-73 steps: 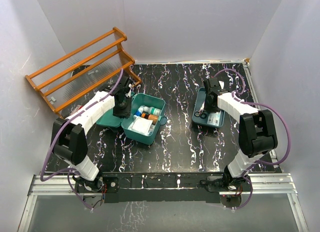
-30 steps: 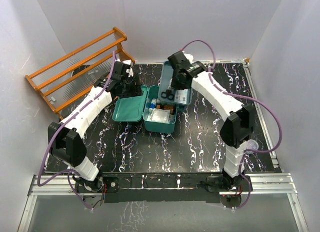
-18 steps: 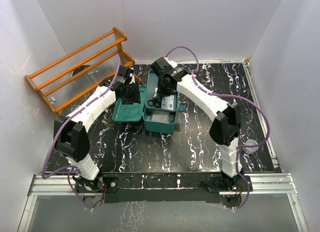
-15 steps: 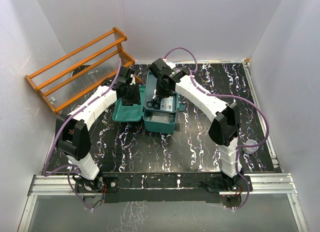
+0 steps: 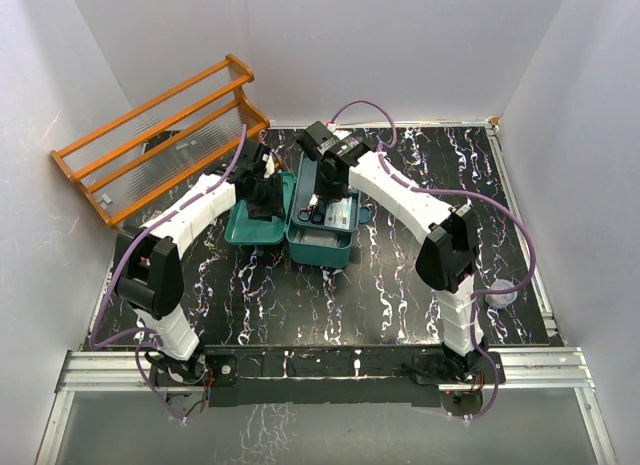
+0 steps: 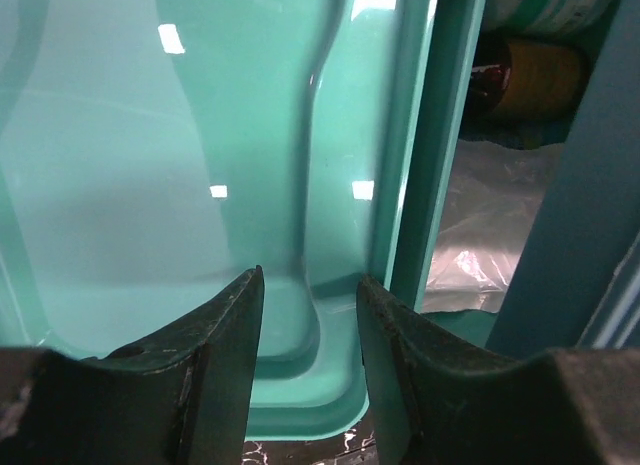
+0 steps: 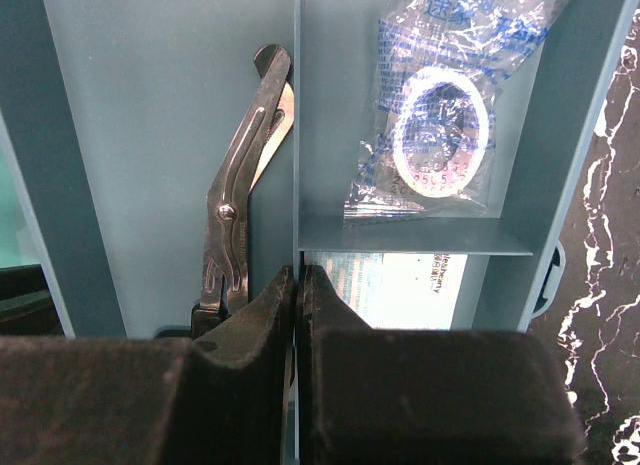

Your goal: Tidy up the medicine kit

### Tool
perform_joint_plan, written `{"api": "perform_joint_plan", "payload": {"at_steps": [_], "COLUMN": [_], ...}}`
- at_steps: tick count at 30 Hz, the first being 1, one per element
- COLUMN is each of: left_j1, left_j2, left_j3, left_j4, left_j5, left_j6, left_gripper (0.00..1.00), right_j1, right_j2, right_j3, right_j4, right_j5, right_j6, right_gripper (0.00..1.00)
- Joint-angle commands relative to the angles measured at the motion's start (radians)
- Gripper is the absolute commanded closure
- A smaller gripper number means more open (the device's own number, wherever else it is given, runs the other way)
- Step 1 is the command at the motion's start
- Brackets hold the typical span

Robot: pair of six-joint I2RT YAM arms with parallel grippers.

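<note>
The medicine kit lies open: its teal lid (image 5: 250,223) flat on the left, its base (image 5: 322,245) on the right, with bottles (image 6: 530,75) and a white bag (image 6: 470,235) inside. My right gripper (image 5: 325,180) is shut on the centre divider of the flat divided tray (image 5: 345,213) and holds it over the base. The tray carries scissors (image 7: 245,185), a bagged tape roll (image 7: 440,125) and a white packet (image 7: 400,285). My left gripper (image 5: 264,193) hangs open and empty just above the inside of the lid (image 6: 150,165). The right gripper (image 7: 298,275) and the left gripper (image 6: 308,280) show in their wrist views.
An orange wooden rack (image 5: 160,135) leans at the back left against the wall. A small clear round piece (image 5: 497,293) lies near the right arm's lower links. White walls close in the black marbled table (image 5: 400,275) on three sides.
My right arm carried the tray from the right of the table over the kit's base, and the kit shifted. Over the last half second the tray and left gripper barely moved.
</note>
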Motion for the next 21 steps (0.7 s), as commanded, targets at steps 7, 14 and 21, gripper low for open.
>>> {"api": "perform_joint_plan", "payload": {"at_steps": [7, 14, 21], "left_j1": [0.006, 0.006, 0.006], "left_j2": [-0.026, -0.032, -0.027], "left_j3": [-0.016, -0.008, -0.005], "left_j4": [0.04, 0.053, 0.042], "left_j5": [0.143, 0.119, 0.099], "left_j6": [0.041, 0.042, 0.042], "left_gripper": [0.58, 0.58, 0.58], "right_j1": [0.027, 0.027, 0.027], "right_j2": [-0.014, -0.005, 0.011], "right_j3": [0.014, 0.014, 0.004], "right_j4": [-0.03, -0.03, -0.019], "right_j5": [0.102, 0.086, 0.042], "right_j6": [0.01, 0.001, -0.024], "right_gripper": [1.0, 1.0, 1.0]}}
